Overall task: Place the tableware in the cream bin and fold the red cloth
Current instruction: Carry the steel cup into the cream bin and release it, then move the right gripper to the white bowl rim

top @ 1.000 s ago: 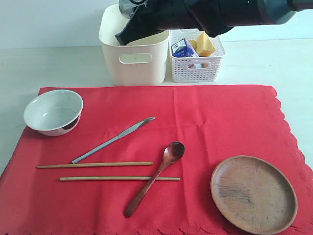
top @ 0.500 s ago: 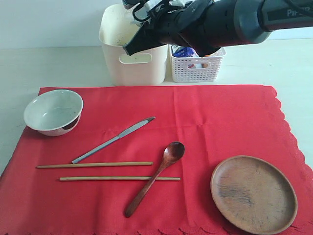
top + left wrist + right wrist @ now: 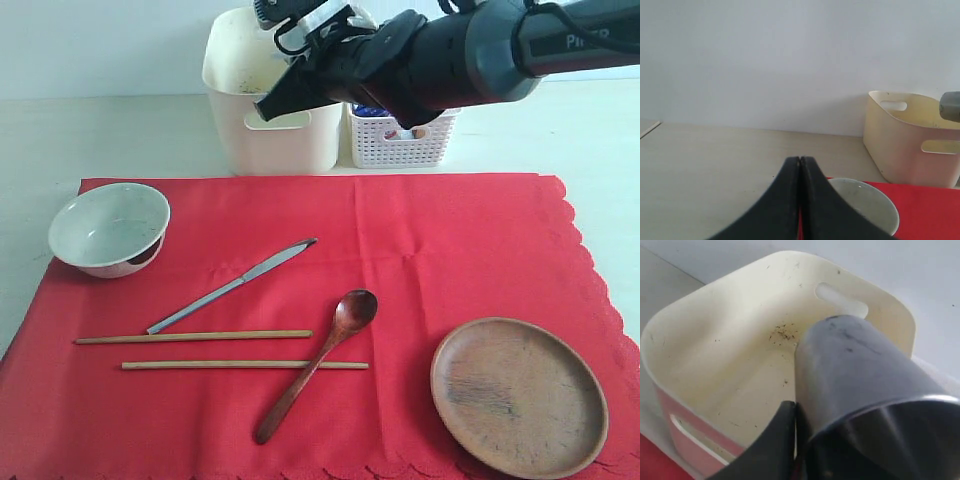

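At the near right corner of the red cloth [image 3: 450, 250] sits the wooden plate [image 3: 518, 396]. Spoon [image 3: 318, 363] and chopsticks [image 3: 192, 337] lie along the near edge, with knife [image 3: 232, 285] and bowl [image 3: 108, 228] further in, bowl at the left edge. Left gripper [image 3: 800, 200]: jaws together, empty, facing the bowl.

Past the cloth's far edge stands the cream bin [image 3: 285, 150], with the white basket [image 3: 400, 148] just beside it. Right gripper [image 3: 797, 435]: apparently clamped on the steel cup [image 3: 855, 370], which is over the bin's open mouth with the floor directly below. A release should drop it inside. Pale tabletop, plain white wall.
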`<state>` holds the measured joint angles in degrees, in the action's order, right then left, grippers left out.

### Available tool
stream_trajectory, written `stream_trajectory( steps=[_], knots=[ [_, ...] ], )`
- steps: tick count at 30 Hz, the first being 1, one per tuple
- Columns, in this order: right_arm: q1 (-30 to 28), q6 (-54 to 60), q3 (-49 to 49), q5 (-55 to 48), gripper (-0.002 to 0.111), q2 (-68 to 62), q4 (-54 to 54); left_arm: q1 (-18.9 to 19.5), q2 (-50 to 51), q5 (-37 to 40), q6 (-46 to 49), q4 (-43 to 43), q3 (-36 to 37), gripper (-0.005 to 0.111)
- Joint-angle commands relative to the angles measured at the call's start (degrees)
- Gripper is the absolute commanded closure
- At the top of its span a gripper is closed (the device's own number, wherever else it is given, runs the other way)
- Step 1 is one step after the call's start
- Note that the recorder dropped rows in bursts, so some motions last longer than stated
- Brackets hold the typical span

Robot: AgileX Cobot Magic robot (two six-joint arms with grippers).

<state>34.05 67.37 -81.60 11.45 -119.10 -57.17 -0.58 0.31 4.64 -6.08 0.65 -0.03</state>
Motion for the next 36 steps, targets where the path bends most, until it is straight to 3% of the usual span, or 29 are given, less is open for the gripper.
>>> stream_trajectory(
  steps=[1, 6, 11, 30, 36],
  knots=[
    [-0.1, -0.2, -0.1, 0.7, 0.082, 0.1, -0.1, 0.0, -0.3, -0.1, -0.1, -0.2, 0.0, 0.104],
    [-0.1, -0.2, -0.1, 0.4, 0.054, 0.1, -0.1, 0.0, -0.3, -0.1, -0.1, -0.2, 0.0, 0.104],
    [-0.1, -0.2, -0.1, -0.7, 0.041, 0.1, 0.3, 0.0, -0.3, -0.1, -0.1, -0.2, 0.0, 0.104],
    [0.2, 0.0, -0.1, -31.7, 0.041, 8.0, 0.2, 0.0, -0.3, -0.1, -0.1, -0.2, 0.0, 0.104],
    [4.3, -0.2, -0.1, -33.2, 0.041, 7.7, 0.2, 0.0, -0.3, -0.1, -0.1, -0.2, 0.0, 0.104]
  ],
)
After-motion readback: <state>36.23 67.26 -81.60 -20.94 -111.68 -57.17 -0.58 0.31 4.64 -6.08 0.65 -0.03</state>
